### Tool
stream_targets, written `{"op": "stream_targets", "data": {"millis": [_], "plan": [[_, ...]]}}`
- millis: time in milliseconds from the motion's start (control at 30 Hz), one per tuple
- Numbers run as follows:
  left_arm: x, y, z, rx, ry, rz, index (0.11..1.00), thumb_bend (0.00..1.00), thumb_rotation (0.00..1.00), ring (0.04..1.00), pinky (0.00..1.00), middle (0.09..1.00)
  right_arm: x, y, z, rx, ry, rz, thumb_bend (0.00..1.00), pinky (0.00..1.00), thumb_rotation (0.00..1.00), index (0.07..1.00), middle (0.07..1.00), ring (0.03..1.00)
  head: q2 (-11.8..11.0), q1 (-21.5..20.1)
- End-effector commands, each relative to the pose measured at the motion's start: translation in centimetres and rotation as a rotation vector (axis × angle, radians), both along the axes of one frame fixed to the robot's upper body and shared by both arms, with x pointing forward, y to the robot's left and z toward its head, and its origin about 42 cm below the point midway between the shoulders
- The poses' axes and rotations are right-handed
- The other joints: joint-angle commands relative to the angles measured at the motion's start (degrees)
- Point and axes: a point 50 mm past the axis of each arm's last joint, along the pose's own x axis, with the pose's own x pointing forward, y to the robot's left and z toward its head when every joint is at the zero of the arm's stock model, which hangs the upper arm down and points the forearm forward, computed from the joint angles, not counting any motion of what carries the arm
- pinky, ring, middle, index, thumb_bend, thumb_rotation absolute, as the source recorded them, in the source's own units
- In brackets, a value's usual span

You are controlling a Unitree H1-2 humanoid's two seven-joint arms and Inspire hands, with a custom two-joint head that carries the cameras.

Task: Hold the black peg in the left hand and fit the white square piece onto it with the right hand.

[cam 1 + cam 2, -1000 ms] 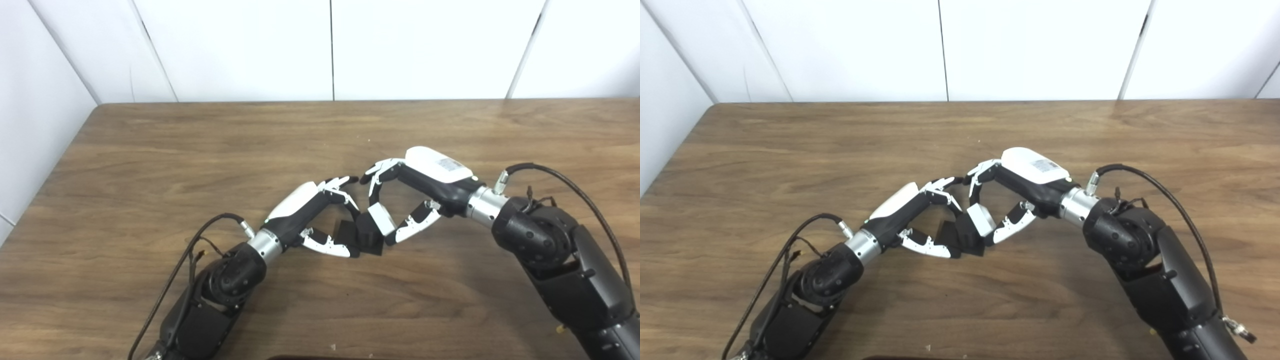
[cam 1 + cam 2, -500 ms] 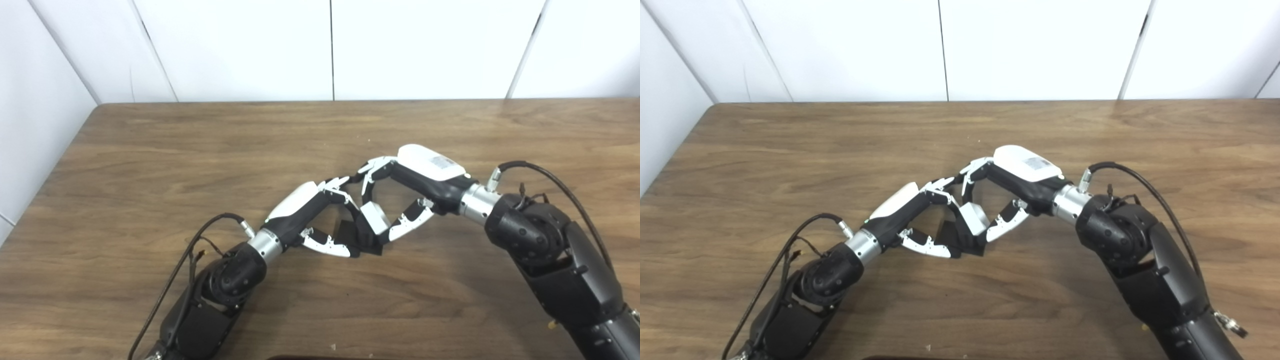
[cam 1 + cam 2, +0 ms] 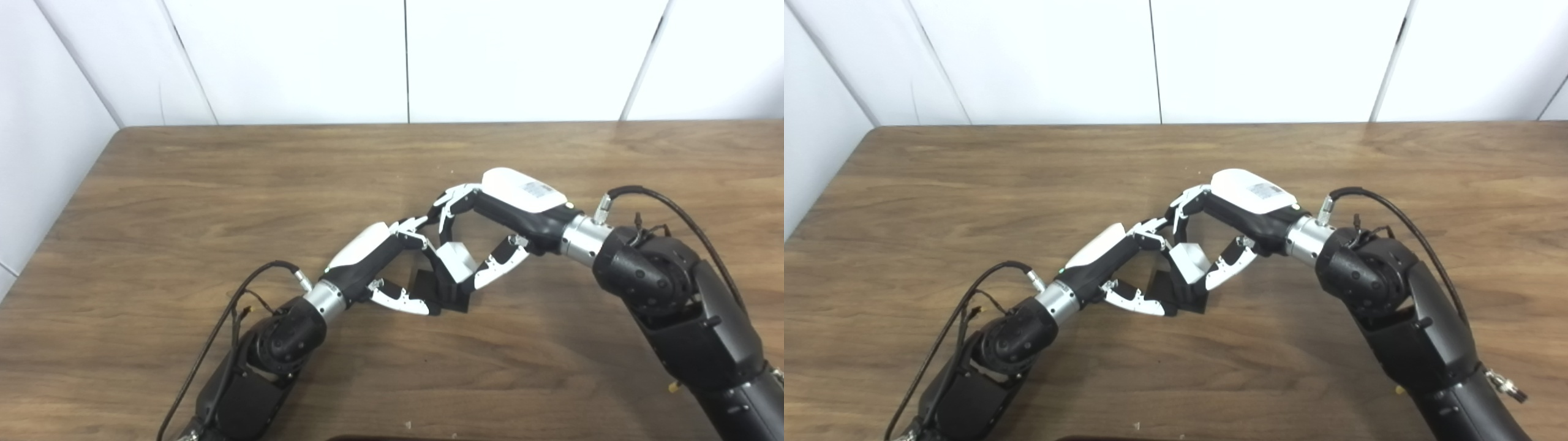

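My left hand is shut on the black peg piece, which rests on the wooden table near the middle. My right hand is shut on the white square piece between its fingers and thumb. It holds the piece tilted, directly over the black peg and touching or nearly touching its top. The same shows in the right eye view, with the white piece above the black peg. The peg's top is hidden by the white piece and the fingers.
The table's left edge meets a white wall, and white panels stand behind the back edge. Cables loop from both wrists. Small crumbs lie on the wood.
My right hand has moved left and slightly up with the white square piece, bringing it over the black peg. My left hand and the peg have stayed in place.
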Motion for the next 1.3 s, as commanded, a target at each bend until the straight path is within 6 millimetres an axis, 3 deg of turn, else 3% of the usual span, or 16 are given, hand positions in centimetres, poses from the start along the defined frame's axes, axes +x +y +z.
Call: {"op": "stream_targets", "data": {"millis": [0, 933, 1267], "plan": [[-0.9, 0.0, -2.2, 0.069, 0.114, -0.022, 0.49, 0.52, 0.08, 1.0, 1.0, 0.978, 0.4, 0.7, 2.7, 0.018, -0.085, 0.031, 0.51, 0.82, 0.14, 0.48, 0.782, 0.852, 0.02, 0.03], [-1.2, 0.6, -1.6, 0.078, 0.106, -0.014, 0.49, 0.52, 0.08, 1.0, 1.0, 0.979, -0.2, 0.4, 0.4, -0.085, -0.06, 0.07, 0.51, 0.82, 0.14, 0.482, 0.774, 0.842, 0.67, 0.15], [-1.2, 0.4, -1.8, 0.081, 0.112, -0.017, 0.49, 0.52, 0.08, 1.0, 1.0, 0.978, 0.0, 1.6, 2.2, -0.099, -0.098, 0.116, 0.51, 0.83, 0.14, 0.482, 0.777, 0.848, 0.85, 0.08]]}}
